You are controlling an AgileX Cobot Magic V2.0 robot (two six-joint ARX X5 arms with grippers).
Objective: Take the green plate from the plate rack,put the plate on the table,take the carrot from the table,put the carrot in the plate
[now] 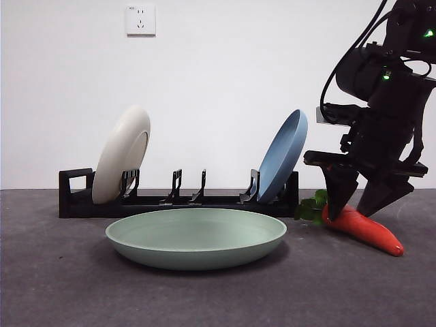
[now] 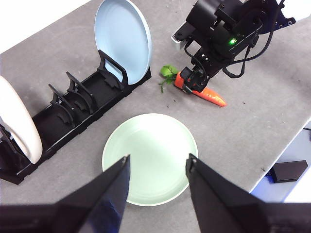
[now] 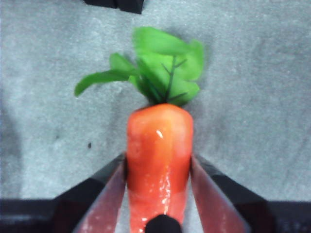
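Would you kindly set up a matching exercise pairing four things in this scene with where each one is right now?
Things:
1. green plate
2. blue plate
3. cream-white plate
4. carrot

Places:
A. leaning in the plate rack at its handle end
B. between the jaws of the right claw
C. lying flat on the table before the rack
D. leaning in the rack's end slot nearest the carrot

Pairs: 1-C, 2-D, 3-A, 4-B

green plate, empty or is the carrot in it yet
Empty: the green plate lies bare on the table; the carrot lies beside it, between the right tool's jaws.
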